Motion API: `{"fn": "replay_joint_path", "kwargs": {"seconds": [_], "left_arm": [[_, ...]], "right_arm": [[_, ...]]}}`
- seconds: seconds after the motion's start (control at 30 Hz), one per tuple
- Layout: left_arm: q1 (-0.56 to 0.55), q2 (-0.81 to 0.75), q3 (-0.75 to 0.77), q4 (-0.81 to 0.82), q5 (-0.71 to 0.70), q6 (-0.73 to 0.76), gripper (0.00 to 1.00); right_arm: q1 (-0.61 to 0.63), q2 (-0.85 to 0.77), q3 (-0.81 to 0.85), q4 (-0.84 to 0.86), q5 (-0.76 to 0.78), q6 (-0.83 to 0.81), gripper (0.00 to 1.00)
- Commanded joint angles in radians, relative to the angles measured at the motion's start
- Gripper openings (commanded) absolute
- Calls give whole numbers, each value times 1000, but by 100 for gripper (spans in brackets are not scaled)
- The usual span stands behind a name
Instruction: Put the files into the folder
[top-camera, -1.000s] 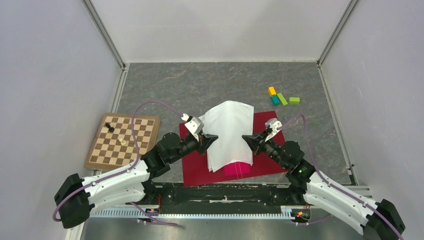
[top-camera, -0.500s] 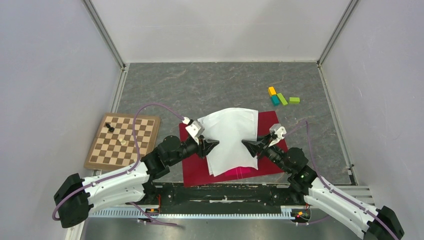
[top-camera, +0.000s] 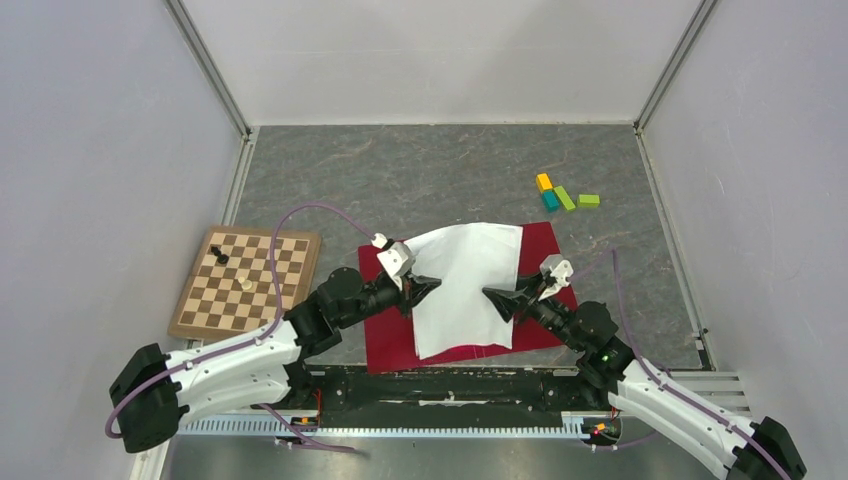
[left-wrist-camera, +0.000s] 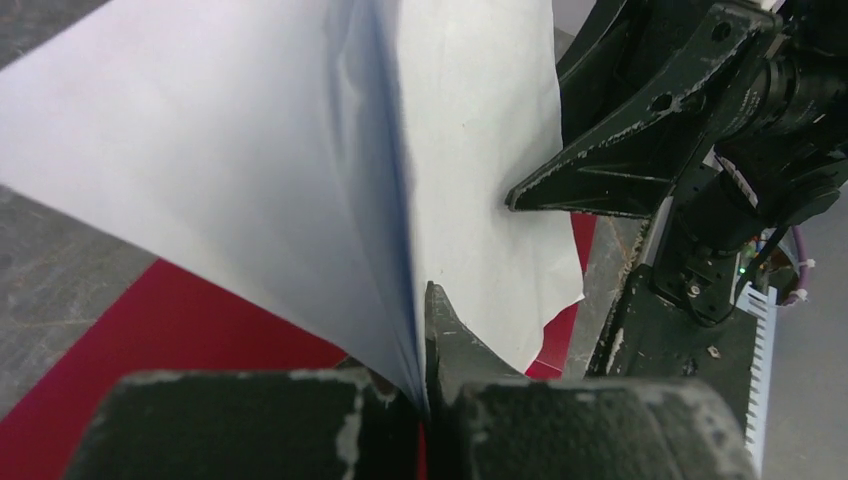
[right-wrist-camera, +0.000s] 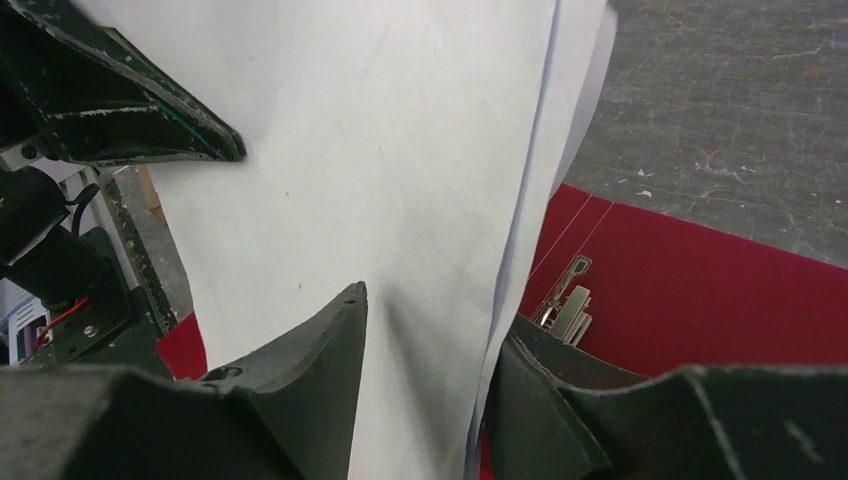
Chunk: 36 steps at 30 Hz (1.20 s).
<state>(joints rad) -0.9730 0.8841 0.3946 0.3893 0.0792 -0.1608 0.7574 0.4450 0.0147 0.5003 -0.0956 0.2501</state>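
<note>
Grey mottled table (top-camera: 400, 170): loose white paper sheets (top-camera: 465, 290) held up above the flat crimson folder (top-camera: 388, 338). The left gripper (top-camera: 435, 286) pinches them and the right gripper (top-camera: 488, 294) stands agape. Probably release next.

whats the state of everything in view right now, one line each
files: held up above the folder, one edge pinched by the left gripper
folder: open, lying flat, metal clip showing
left gripper: shut on the files
right gripper: open, jaws either side of the files' other edge
chessboard: flat, two pieces upright on it
blocks: lying loose, apart from both arms
</note>
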Motion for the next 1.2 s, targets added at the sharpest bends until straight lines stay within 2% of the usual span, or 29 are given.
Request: {"fn": "replay_joint_path", "kwargs": {"seconds": [0.0, 0.1, 0.27, 0.5, 0.6, 0.73, 0.93, 1.03, 1.1, 1.17], "left_arm": [[-5, 17, 90, 33, -1, 135, 2], [-4, 7, 113, 56, -20, 229, 2], [-5, 3, 118, 99, 7, 352, 2], [-4, 18, 11, 181, 33, 280, 2], [-4, -1, -58, 237, 20, 231, 3], [-5, -37, -109, 242, 9, 199, 14], [-6, -76, -94, 181, 11, 201, 29], [-5, -67, -74, 160, 22, 202, 33], [-5, -59, -57, 151, 26, 208, 41], [-6, -51, -40, 140, 23, 217, 42]], "right_arm": [[8, 23, 78, 20, 14, -53, 46], [8, 40, 140, -10, 32, -91, 53], [8, 76, 217, -45, 38, -141, 71], [8, 57, 157, -21, 28, -142, 88], [8, 48, 118, -5, 23, -129, 89], [8, 50, 91, 19, 13, -114, 89], [8, 80, 89, 47, -7, -113, 90], [8, 81, 91, 52, -9, -111, 89], [7, 75, 91, 48, -9, -112, 90], [9, 69, 88, 47, -5, -112, 90]]}}
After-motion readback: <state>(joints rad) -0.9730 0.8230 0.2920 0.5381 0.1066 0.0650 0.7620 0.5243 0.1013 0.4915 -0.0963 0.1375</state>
